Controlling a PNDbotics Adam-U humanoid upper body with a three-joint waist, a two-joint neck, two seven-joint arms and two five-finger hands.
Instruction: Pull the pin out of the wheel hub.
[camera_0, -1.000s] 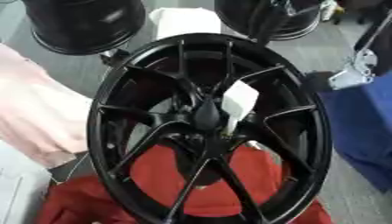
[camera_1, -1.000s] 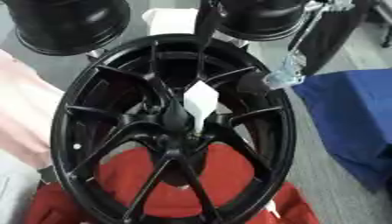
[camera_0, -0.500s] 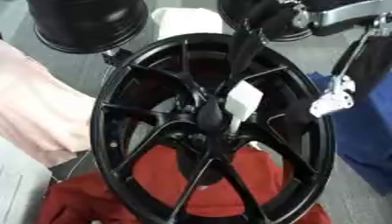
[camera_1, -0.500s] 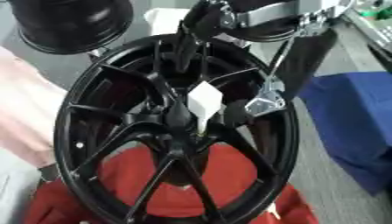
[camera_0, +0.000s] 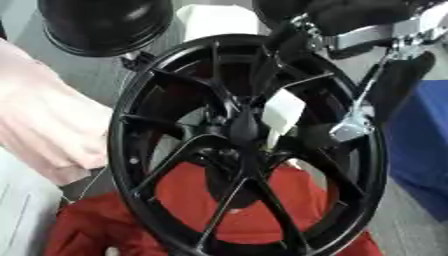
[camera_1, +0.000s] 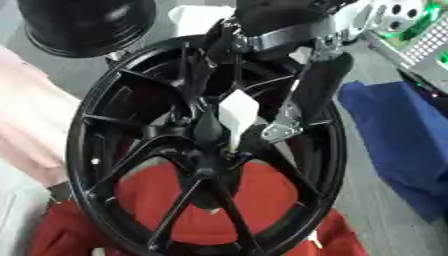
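Up at the top right of the frame, the right hand (camera_1: 302, 95) reaches down over the rim of the black wheel hub (camera_0: 249, 145), its dark fingers spread and bent in front of the spokes, gripping nothing. A silver link on the hand dangles just beside the white pin (camera_1: 236, 114), which sits at the centre of the hub, poking out between the spokes; the fingers are near it but apart from it. The hub stands nearly upright on a red cloth (camera_0: 184, 192), with a blue cloth (camera_1: 398, 135) at the right edge and another black wheel (camera_0: 105, 22) at the upper left. A pink cloth lies to the left of the hub. Likely risk: fingers catching a spoke instead of the pin and tipping the upright hub. No left hand shows.
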